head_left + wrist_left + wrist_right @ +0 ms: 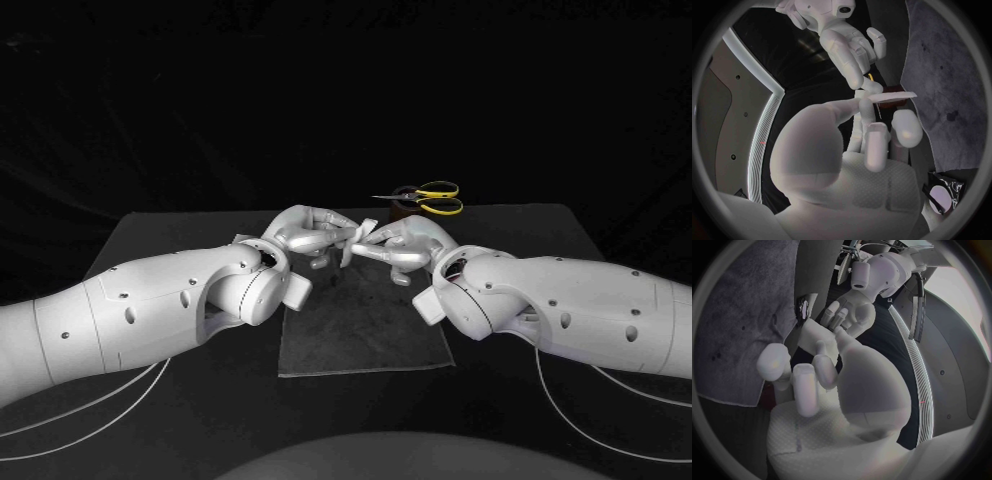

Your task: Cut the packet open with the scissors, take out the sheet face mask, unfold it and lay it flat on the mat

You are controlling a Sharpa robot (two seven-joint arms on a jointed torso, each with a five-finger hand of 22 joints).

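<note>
Two white arms come in from the left and right edges of the head view and meet at the middle, over the far end of the mat (361, 340). The left hand (307, 235) and the right hand (404, 245) are nearly touching, fingertips turned toward each other. Between them is the mask (895, 95), a thin white piece, folded flat as far as I can see and almost edge-on from the left wrist. It is off the desk, up in the air between the hands. The left hand pinches one end of it between two fingertips, its other fingers curled loosely beneath with nothing in them. The right hand has a bent fingertip resting on that same end. I cannot tell if it grips the mask or only touches it. Its other fingers are curled in, clear of the mask.

The mat is a grey rectangle lying flat at the centre of the dark desk (541, 232), its near edge in the lower middle of the head view. The scissors (428, 197), yellow-handled, sit at the desk's far edge, just above the hands in the frame and apart from them, blades on a small brown thing I cannot make out. A crumpled, shiny dark packet (943, 192) lies on the desk just beside the mat's edge, apart from both hands.
</note>
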